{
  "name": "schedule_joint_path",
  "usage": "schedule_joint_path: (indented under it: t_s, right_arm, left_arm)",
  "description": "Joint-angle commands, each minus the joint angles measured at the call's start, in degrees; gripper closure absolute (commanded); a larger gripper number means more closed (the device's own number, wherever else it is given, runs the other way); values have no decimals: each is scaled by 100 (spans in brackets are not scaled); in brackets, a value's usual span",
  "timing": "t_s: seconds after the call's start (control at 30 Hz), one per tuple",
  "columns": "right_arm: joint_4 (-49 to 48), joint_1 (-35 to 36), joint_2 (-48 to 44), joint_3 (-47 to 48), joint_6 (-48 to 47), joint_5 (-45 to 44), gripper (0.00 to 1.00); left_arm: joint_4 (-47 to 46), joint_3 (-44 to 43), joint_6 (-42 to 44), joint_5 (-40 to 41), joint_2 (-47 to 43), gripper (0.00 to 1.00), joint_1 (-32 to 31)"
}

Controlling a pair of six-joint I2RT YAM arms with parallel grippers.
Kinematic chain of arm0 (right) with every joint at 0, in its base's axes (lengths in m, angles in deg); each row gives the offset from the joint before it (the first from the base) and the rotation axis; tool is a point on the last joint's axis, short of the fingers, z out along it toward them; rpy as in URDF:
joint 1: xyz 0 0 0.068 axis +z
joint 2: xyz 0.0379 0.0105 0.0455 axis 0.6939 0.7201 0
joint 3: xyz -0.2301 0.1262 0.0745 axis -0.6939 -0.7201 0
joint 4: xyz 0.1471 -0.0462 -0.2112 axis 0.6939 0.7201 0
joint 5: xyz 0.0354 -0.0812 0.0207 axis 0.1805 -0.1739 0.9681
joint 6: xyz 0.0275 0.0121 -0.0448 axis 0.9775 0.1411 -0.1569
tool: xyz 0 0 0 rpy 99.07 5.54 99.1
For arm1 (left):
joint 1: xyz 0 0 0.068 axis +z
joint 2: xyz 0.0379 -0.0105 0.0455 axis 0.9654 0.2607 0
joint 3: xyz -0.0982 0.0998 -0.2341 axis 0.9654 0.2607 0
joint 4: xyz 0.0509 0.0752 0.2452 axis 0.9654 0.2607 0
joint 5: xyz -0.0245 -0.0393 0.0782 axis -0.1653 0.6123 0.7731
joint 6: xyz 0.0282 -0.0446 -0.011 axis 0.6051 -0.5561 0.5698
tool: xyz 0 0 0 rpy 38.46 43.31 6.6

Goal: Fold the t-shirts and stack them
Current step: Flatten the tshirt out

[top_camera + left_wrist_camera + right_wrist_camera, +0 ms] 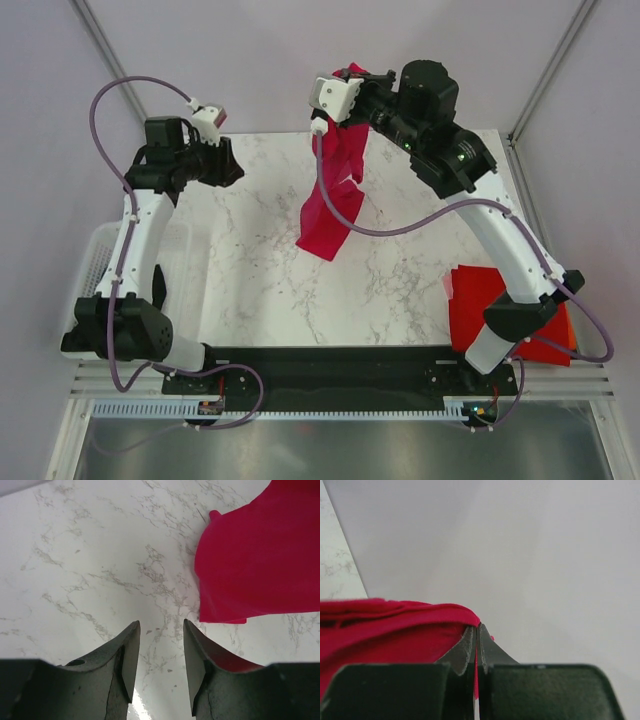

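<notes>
A crimson-pink t-shirt [335, 195] hangs bunched in the air over the far middle of the marble table [260, 280], its lower end near the tabletop. My right gripper [354, 80] is shut on the shirt's top edge; in the right wrist view the cloth [385, 630] is pinched between the closed jaws of that gripper [478, 627]. My left gripper [233, 166] hovers open at the far left, apart from the shirt. In the left wrist view it [161, 625] has only bare marble between its fingers, with the shirt's lower end [260, 555] ahead to the right.
A folded bright red t-shirt [475, 300] lies at the near right corner, partly under my right arm, with an orange one [560, 342] showing beneath it. A white basket [95, 255] stands on the table's near left corner. Enclosure walls rise behind.
</notes>
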Motion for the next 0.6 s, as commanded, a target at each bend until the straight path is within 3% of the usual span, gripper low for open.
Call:
schedule_joint_path:
  t_s: [0.0, 0.17, 0.27, 0.4, 0.57]
  right_arm:
    - [-151, -88, 199, -235, 423, -881, 100]
    - [-151, -264, 830, -69, 574, -1128, 100]
    - [-134, -334, 1165, 151, 565, -1278, 100]
    - [-134, -448, 1377, 257, 688, -1304, 100]
    - [-151, -484, 1552, 397, 916, -1453, 100]
  left_arm:
    - [-141, 541, -465, -493, -128, 53, -93]
    - [-606, 1928, -545, -354, -137, 53, -1172]
    - [-906, 2274, -748, -336, 20, 52, -1595]
    - [-1108, 2275, -783, -134, 555, 41, -1808]
    - [-1363, 1890, -801, 121, 1365, 38, -1895]
